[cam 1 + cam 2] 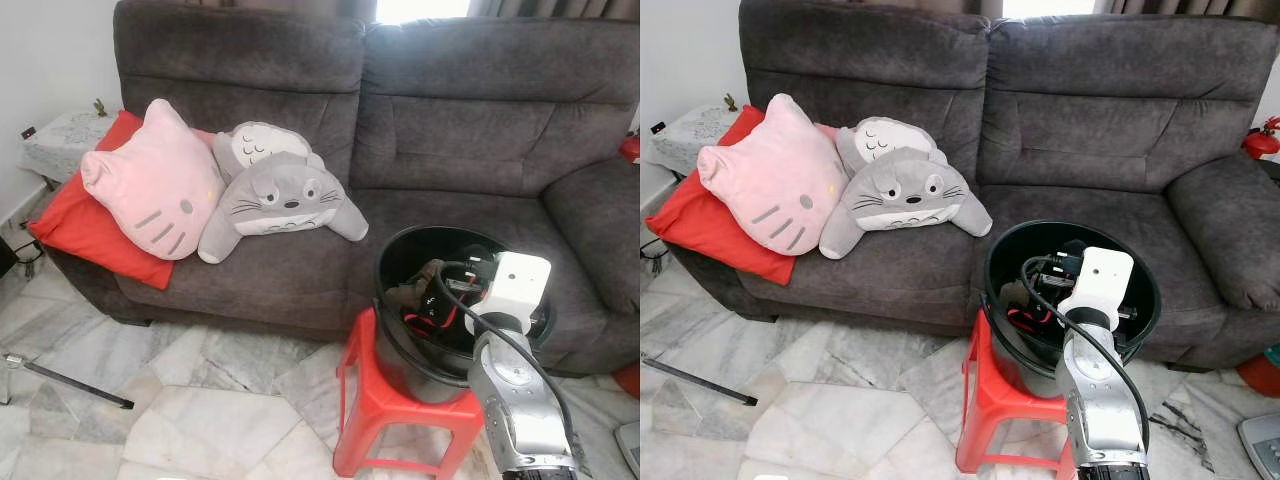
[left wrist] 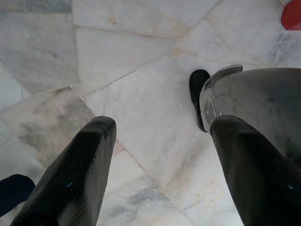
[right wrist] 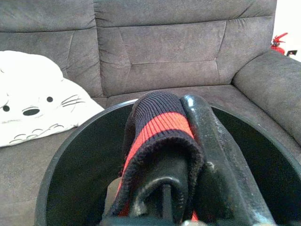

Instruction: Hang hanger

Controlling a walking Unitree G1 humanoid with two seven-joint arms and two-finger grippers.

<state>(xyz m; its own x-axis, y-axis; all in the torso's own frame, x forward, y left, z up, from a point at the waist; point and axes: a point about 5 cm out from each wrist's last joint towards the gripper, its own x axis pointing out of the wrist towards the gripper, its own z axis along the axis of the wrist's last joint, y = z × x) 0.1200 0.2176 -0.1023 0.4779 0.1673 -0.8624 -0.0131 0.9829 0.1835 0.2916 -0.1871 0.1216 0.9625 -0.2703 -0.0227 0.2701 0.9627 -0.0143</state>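
Observation:
A black bucket [image 1: 381, 278] stands on a red plastic stool [image 1: 385, 400] in front of the sofa, with clothes and red and black straps inside. My right gripper [image 1: 442, 298] points level forward over its opening. In the right wrist view the right gripper [image 3: 183, 110] is shut on a dark knitted cloth with a red stripe [image 3: 160, 125], which drapes over one finger just above the bucket's inner wall [image 3: 80, 160]. My left gripper [image 2: 162, 127] hangs open over the marble floor, holding nothing. No hanger can be made out.
A grey sofa [image 1: 450, 150] carries a pink cat cushion [image 1: 150, 185], a grey plush [image 1: 280, 195] and a red cushion [image 1: 85, 230]. A metal rod [image 1: 70, 385] lies on the floor at left. My own leg [image 2: 254, 99] is beside the left gripper.

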